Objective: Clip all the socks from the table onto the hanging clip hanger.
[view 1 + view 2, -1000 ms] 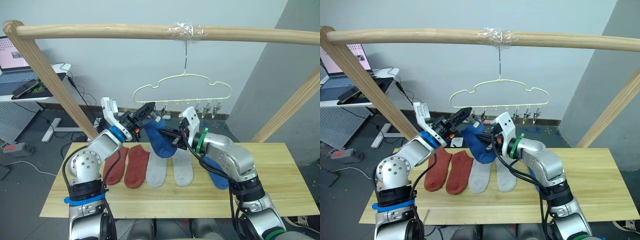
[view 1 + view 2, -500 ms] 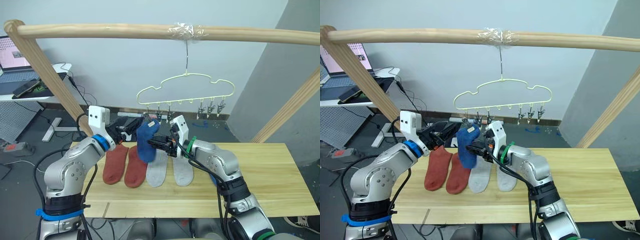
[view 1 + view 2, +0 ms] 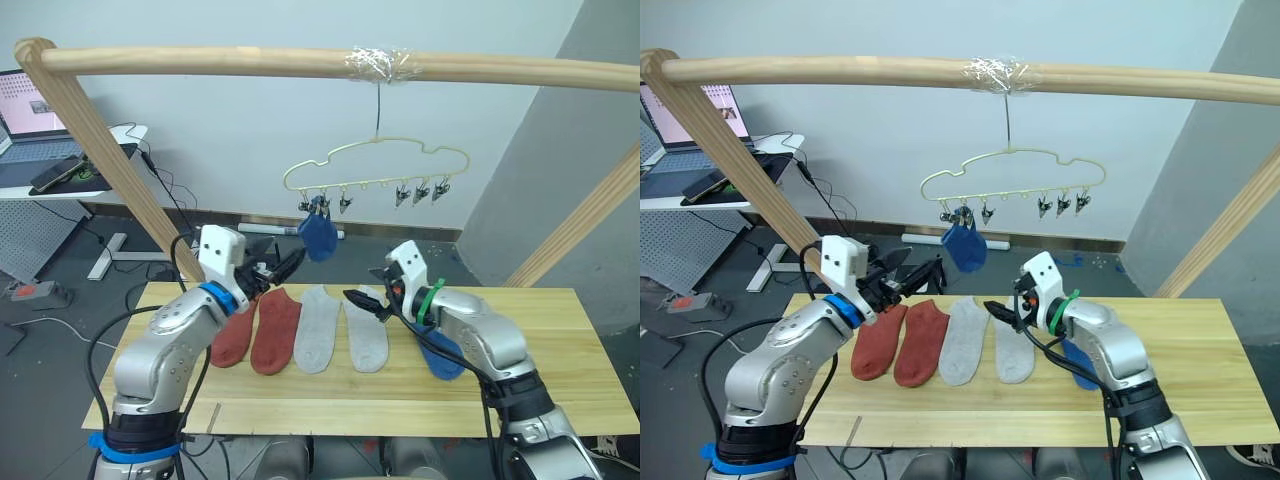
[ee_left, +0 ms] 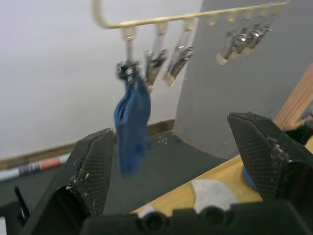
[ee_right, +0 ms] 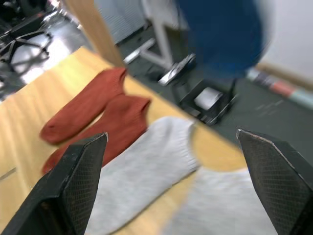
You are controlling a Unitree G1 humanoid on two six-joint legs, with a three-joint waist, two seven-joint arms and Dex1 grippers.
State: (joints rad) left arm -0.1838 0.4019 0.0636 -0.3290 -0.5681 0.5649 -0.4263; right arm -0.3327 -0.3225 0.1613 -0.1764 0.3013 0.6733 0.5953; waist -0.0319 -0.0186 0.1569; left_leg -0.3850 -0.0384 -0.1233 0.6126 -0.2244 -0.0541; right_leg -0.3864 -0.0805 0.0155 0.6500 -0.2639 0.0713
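Blue sock point(image 3: 320, 237) hangs from the leftmost clip of the hanger point(image 3: 378, 168), while two red socks point(image 3: 256, 328), two grey socks point(image 3: 340, 340) and another blue sock point(image 3: 440, 354) lie on the table point(image 3: 560, 360), both the left gripper point(image 3: 281, 270) and right gripper point(image 3: 366, 301) released and empty.

This is a robotics lab or test room rather than a home. A staged rig fills the middle: a round pale wooden pole frame point(image 3: 200, 62) with a clip hanger point(image 3: 378, 168) taped to its top bar, standing over a plank tabletop point(image 3: 560, 340). Behind it are plain white and grey walls and a dark bare floor point(image 3: 60, 330). At the left stands a white desk point(image 3: 60, 190) carrying an open laptop point(image 3: 22, 105), with loose cables point(image 3: 165, 185) trailing down and a power strip point(image 3: 25, 294) lying on the floor.
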